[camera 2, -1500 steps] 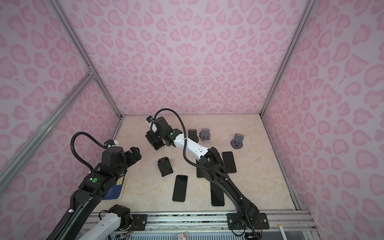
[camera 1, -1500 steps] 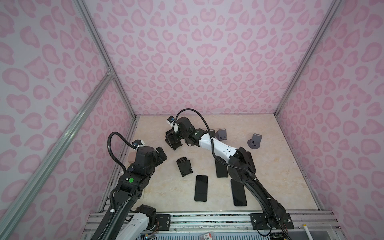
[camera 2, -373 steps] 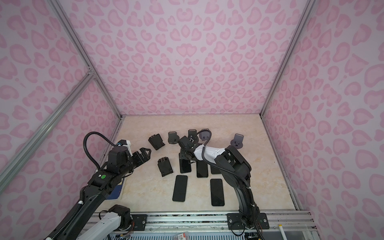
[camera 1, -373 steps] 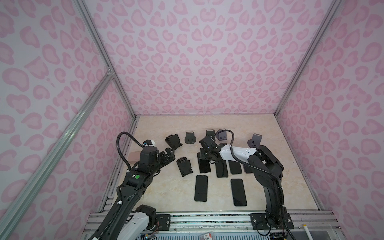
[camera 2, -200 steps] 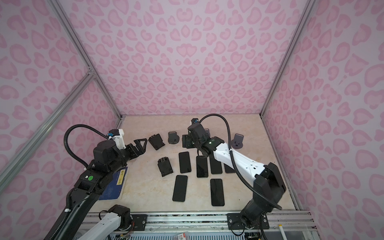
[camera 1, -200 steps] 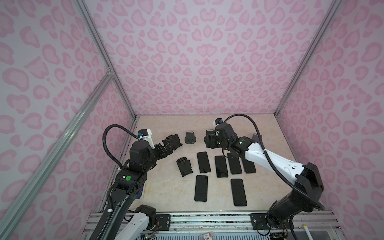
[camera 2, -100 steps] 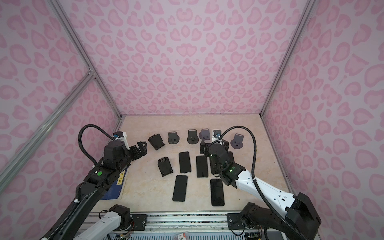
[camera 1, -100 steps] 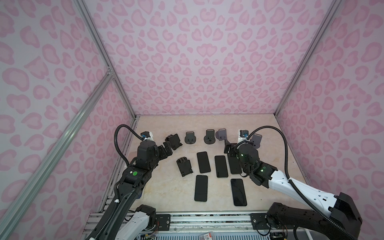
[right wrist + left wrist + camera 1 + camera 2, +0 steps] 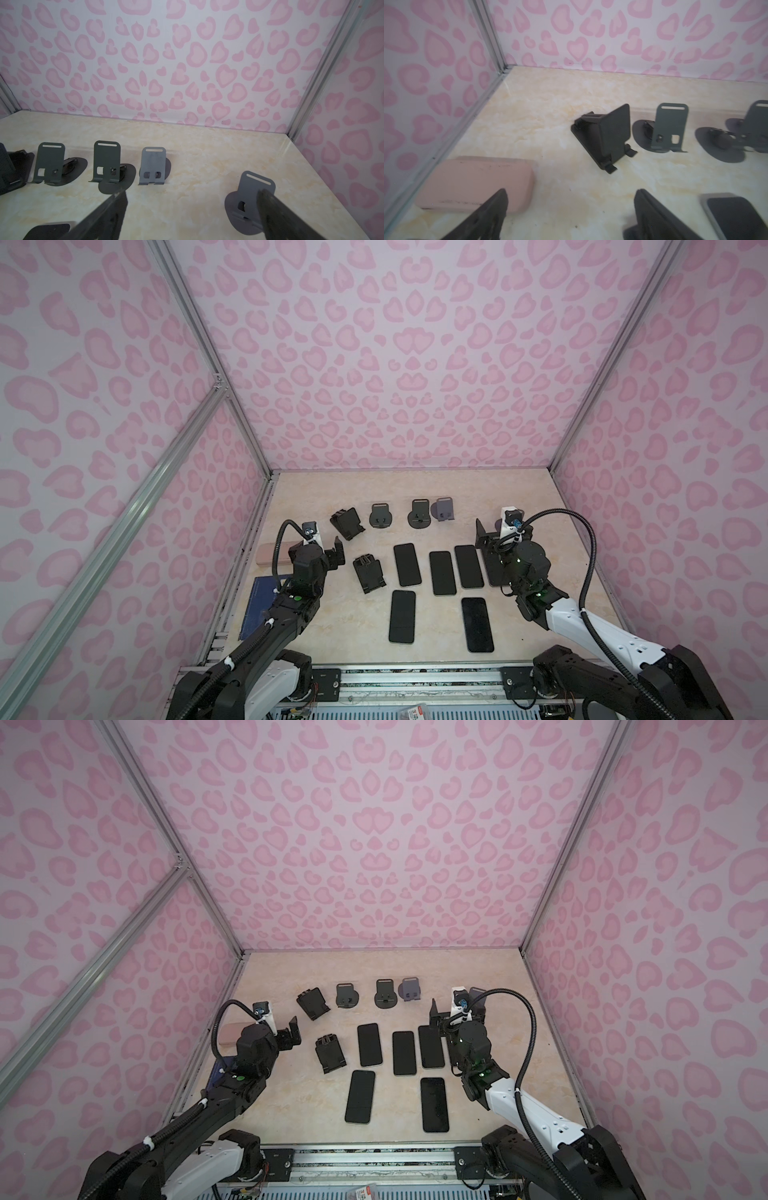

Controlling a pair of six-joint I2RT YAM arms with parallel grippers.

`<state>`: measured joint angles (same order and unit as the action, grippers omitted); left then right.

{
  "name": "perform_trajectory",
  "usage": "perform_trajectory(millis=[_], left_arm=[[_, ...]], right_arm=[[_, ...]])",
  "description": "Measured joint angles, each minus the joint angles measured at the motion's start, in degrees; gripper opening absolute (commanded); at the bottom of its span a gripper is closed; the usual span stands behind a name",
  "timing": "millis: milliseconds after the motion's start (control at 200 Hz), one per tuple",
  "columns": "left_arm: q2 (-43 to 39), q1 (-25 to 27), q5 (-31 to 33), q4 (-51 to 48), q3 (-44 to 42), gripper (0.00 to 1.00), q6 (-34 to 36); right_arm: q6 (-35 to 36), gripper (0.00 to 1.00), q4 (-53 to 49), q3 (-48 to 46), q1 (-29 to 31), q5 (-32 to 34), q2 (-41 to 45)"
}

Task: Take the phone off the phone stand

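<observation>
Beige marbled tabletop (image 9: 540, 506) is enclosed by walls (image 9: 395, 364) printed with pink hearts. High over its right part, the right gripper (image 9: 192, 216) is held with jaws spread wide and nothing between them, aimed at the back wall. A phone (image 9: 491, 572) is seen lying flat just beneath this gripper's wrist, partly hidden by it. To its left a row is completed by three further phones (image 9: 442, 572), all flat on the tabletop and off the stands. Just ahead of the gripper a near grey stand (image 9: 246, 193) is set upright. The right arm is extended from the front rail (image 9: 415, 680), its white forearm angled inward and its wrist raised over the row's right end. Nearer the rail, a front left phone (image 9: 402, 616) and a front right phone (image 9: 477, 624) are laid flat, well apart. Along the back, a far grey stand (image 9: 152, 166), a dark stand (image 9: 107, 160) and a second dark stand (image 9: 51, 162) are lined up. At the left, the left gripper (image 9: 569, 216) is likewise spread open and empty, with its arm stretched from the rail over a blue pad (image 9: 257, 605). A pink case (image 9: 475, 182) is seen just beside one finger, a black stand (image 9: 608, 133) ahead, and a folded black stand (image 9: 369, 573) between this gripper and the row.
</observation>
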<state>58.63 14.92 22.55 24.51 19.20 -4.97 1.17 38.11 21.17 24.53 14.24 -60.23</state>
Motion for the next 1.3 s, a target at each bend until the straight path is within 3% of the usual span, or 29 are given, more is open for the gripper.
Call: perform_trajectory(millis=[195, 345, 670, 890, 1140, 1300], left_arm=[[11.65, -8.72, -1.36, 20.74, -7.85, 0.98, 3.1], [23.37, -11.23, -5.25, 31.3, -5.86, 0.98, 3.21], [25.68, -13.9, -9.94, 32.17, -1.42, 0.98, 1.62], [25.7, -13.94, -10.32, 32.15, -1.42, 0.98, 1.55], [25.7, -14.05, -10.4, 32.15, -1.42, 0.98, 1.55], [25.7, -14.05, -10.43, 32.15, -1.42, 0.98, 1.55]], right_arm=[[4.13, 1.0, 4.57, -3.02, -2.75, -2.8, -0.68], [5.11, 1.0, 6.16, -4.57, -5.49, -4.09, -1.64], [11.74, 1.0, 13.31, -11.34, -9.44, -6.08, -9.2], [9.49, 1.0, 23.41, -15.69, -16.2, -4.42, -13.68], [6.86, 1.0, 27.5, -15.54, -17.53, -7.02, -14.47], [5.57, 1.0, 33.73, -12.33, -18.53, -9.88, -27.1]])
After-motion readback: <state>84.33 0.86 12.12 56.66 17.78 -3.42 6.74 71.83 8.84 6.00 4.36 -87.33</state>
